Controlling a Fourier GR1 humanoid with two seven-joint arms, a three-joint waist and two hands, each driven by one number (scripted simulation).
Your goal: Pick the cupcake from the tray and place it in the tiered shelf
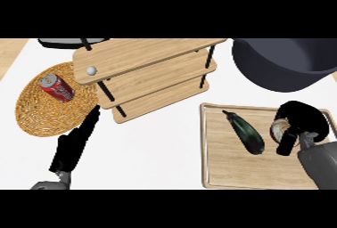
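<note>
Head view shows the right hand (299, 127) curled over the cupcake (281, 129) at the tray's (217, 178) three o'clock edge, hiding most of it. It is probably light, soft-topped and crushable, best held low around its wrapper. At seven o'clock the left hand (74, 149) lies straight-fingered, wrist cut off.

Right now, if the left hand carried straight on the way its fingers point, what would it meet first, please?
Probably the tiered shelf: the left hand points up toward its lower front corner, beside the woven mat. Depth is unclear, so it might pass short.
</note>
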